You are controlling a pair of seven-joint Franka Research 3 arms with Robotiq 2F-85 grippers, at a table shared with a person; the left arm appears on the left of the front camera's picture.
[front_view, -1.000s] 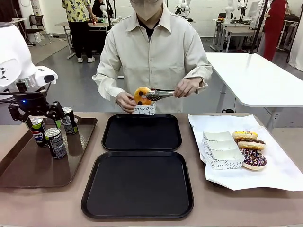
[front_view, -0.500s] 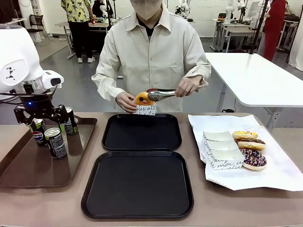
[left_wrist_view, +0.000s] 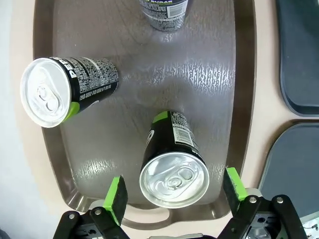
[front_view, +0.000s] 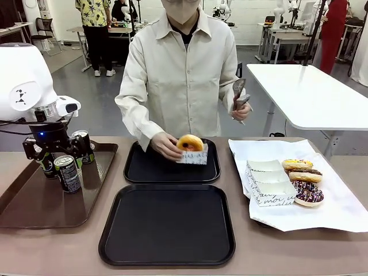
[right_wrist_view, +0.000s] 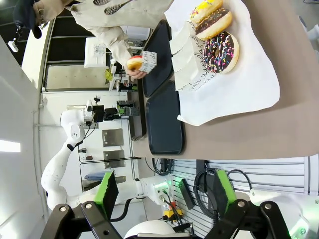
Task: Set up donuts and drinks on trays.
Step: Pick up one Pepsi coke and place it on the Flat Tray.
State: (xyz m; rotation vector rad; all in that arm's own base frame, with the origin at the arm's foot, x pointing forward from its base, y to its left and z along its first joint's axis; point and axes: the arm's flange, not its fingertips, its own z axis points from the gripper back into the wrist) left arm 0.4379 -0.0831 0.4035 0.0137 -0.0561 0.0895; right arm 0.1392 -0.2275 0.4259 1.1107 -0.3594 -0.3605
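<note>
Far left, three cans [front_view: 68, 172] are stood on the brown tray [front_view: 34, 201]. The left gripper [left_wrist_view: 174, 191] is hung right over one can [left_wrist_view: 173, 172], pads spread wide either side of its top with a gap on each side (so nothing's gripped). In the middle, two black trays [front_view: 167, 224] are laid one behind the other. A sleeved donut [front_view: 190, 144] is held just above the far tray [front_view: 144, 172] by the person's hand [front_view: 164, 146]. Tongs [front_view: 238, 95] are held up in the other hand. Over on the right, more donuts [front_view: 305, 184] and spare sleeves [front_view: 267, 184] are laid out on white paper [front_view: 345, 213]. The right gripper [right_wrist_view: 162, 191] is seen with fingers apart, nothing between them.
</note>
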